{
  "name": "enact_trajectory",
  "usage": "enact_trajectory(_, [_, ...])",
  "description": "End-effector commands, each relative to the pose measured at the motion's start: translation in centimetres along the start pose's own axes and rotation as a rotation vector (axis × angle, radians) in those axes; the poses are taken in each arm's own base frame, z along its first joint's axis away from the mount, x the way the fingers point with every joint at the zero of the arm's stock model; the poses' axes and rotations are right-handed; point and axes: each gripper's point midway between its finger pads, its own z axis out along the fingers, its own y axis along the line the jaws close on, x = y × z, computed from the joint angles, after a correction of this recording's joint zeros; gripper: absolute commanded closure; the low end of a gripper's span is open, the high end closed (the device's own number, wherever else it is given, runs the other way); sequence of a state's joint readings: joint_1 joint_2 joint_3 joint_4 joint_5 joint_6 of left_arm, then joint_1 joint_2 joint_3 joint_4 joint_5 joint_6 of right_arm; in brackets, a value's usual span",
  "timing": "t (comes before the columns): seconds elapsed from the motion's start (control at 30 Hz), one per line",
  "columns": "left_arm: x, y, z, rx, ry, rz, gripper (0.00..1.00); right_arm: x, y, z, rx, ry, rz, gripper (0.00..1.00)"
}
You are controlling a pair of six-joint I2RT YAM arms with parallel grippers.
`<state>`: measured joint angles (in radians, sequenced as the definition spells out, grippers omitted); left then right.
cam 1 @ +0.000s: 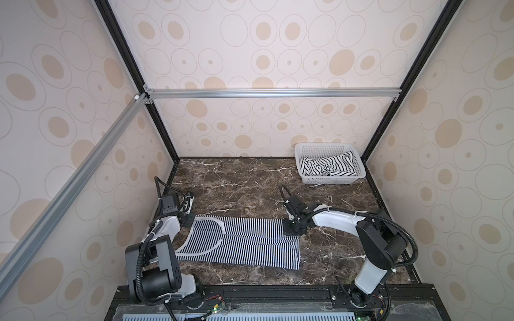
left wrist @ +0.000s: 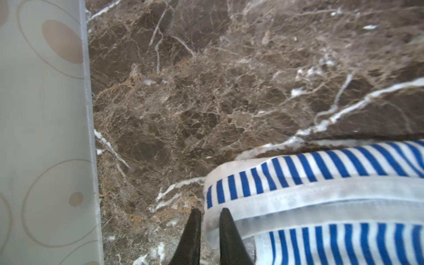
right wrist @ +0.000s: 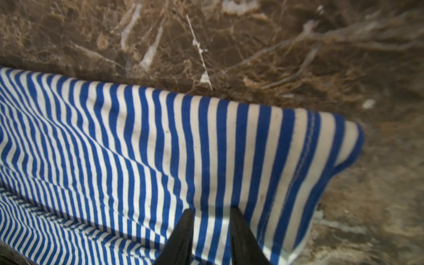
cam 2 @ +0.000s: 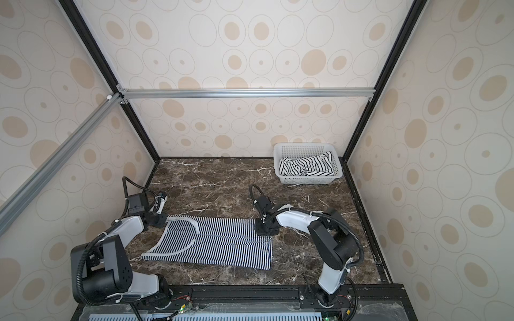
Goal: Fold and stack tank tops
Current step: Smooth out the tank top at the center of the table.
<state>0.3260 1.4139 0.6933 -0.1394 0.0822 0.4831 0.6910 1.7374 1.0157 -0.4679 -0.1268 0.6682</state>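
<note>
Brown marble worktop (cam 1: 236, 189), with patterned walls on three sides.

**Left fingers** (left wrist: 192, 234): narrowly parted, with the white-trimmed strap end of the narrow-striped tank top (cam 1: 244, 241) at the gap. Whether they pinch it cannot be told.

**Right fingers** (right wrist: 181, 238): closed on a fold of the same top near its hem corner, judging by the creases running into them and the cloth standing clear of the marble.

**Between the two sets of fingers:** the top lies flat, straps toward the left fingers and hem toward the right.

**Well beyond the right fingers:** the wide-striped tank top (cam 1: 328, 166) lies crumpled in a white basket (cam 1: 319, 151).

**Risks:**
- If only the right fingers hold, any carry would drag the top across the marble and skew the fold.
- A slim strap may slip from a shallow pinch.
- The free hem corner just past the right fingers could tuck under.
- One layer alone may be caught, leaving the lower one behind.
</note>
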Motion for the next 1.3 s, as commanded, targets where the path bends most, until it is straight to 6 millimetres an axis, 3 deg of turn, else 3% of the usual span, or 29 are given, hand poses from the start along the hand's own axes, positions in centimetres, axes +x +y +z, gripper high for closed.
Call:
enact_trajectory(0.0, [-0.4, 3.4, 0.6, -0.157, 0.002, -0.04, 0.84, 1.6, -1.6, -0.3, 0.062, 0.036, -0.008, 0.7])
enact_trajectory(0.2, [-0.1, 5.1, 2.0, -0.193, 0.042, -0.074, 0.85, 1.5, -1.7, -0.9, 0.073, 0.03, -0.02, 0.69])
enact_trajectory(0.3, [-1.2, 4.6, 1.2, -0.137, -0.002, -0.098, 0.84, 1.5, -1.5, -1.0, 0.064, 0.029, -0.024, 0.69])
enact_trajectory(0.37, [-2.7, 2.7, -0.6, -0.038, -0.096, -0.08, 0.73, 1.5, -1.5, -1.1, 0.063, 0.026, -0.025, 0.69])
enact_trajectory(0.47, [-4.0, -2.3, -3.9, 0.196, -0.225, 0.01, 0.48, 1.5, -1.5, -0.9, 0.065, 0.027, -0.024, 0.68])
enact_trajectory(0.6, [-2.5, -10.1, -7.1, 0.486, -0.26, 0.207, 0.44, 1.6, -1.5, -0.4, 0.06, 0.037, -0.014, 0.68])
enact_trajectory(0.73, [0.4, -15.0, -7.2, 0.587, -0.195, 0.344, 0.43, 1.4, -1.3, -0.1, 0.059, 0.039, -0.012, 0.68])
enact_trajectory(0.9, [0.8, -17.5, -7.6, 0.68, -0.162, 0.408, 0.43, 1.4, -1.2, 0.0, 0.052, 0.038, -0.006, 0.68])
enact_trajectory(1.27, [0.1, -19.3, -5.2, 0.716, -0.05, 0.43, 0.44, 1.6, -1.5, 0.0, 0.056, 0.034, 0.003, 0.68])
